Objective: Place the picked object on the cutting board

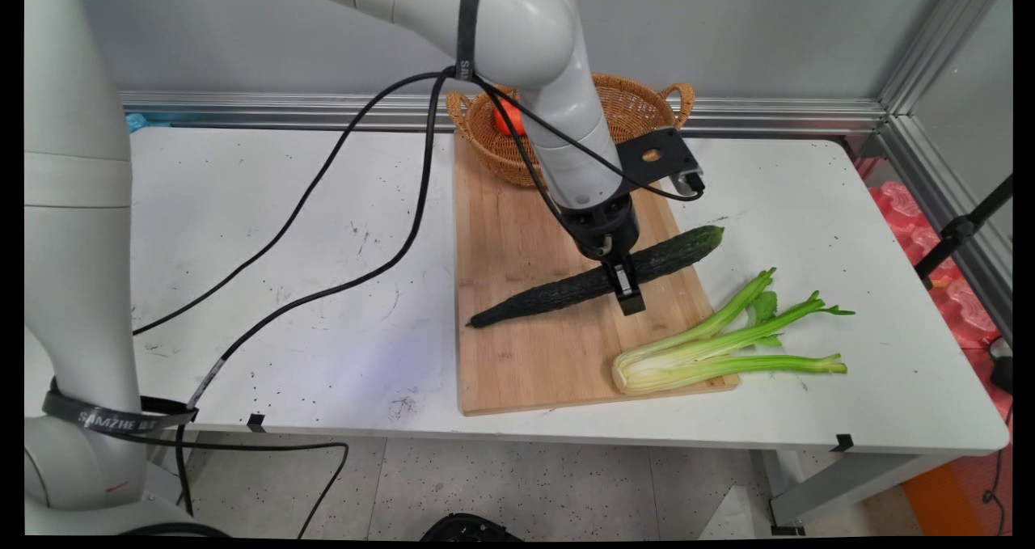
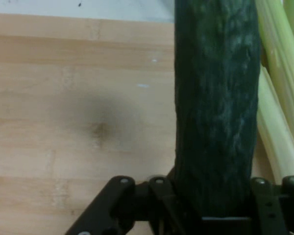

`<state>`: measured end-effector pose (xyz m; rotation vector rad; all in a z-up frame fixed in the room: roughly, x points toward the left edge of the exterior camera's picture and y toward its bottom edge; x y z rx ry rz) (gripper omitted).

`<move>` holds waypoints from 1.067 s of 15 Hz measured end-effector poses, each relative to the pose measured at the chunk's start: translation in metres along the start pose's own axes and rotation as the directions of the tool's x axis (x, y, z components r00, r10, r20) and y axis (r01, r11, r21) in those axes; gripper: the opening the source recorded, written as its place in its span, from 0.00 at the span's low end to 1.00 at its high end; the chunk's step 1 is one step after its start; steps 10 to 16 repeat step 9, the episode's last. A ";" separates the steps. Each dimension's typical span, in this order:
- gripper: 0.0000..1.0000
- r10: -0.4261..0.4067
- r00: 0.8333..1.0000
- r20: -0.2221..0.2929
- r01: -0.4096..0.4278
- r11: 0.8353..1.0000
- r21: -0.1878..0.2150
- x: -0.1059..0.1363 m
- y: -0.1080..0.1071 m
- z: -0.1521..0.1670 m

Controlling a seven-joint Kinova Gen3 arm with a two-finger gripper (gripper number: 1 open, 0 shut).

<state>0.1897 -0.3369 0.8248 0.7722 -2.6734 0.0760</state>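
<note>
A long dark green cucumber [image 1: 550, 290] lies slanted across the wooden cutting board [image 1: 517, 363], its left tip just inside the board's left edge. My gripper [image 1: 621, 284] comes straight down on its right half, one finger in front of it and the other behind, shut on it. In the hand view the cucumber [image 2: 215, 98] fills the space between the black linkages of the gripper [image 2: 215, 218], with the board [image 2: 63, 98] beneath. I cannot tell whether the cucumber rests on the board or hangs just above it.
A bunch of celery [image 1: 711, 347] lies at the board's near right corner, stalks reaching onto the table; the celery [image 2: 279, 98] shows beside the cucumber in the hand view. A wicker basket [image 1: 639, 104] with an orange-red thing [image 1: 508, 119] inside stands at the board's far end.
</note>
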 end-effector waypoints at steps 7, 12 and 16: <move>1.00 -0.034 0.999 -0.022 0.033 0.999 -0.012 -0.008 -0.003 0.009; 1.00 -0.044 0.999 -0.027 0.043 0.999 -0.017 -0.009 -0.003 0.010; 1.00 -0.044 0.999 -0.027 0.043 0.999 -0.017 -0.009 -0.003 0.010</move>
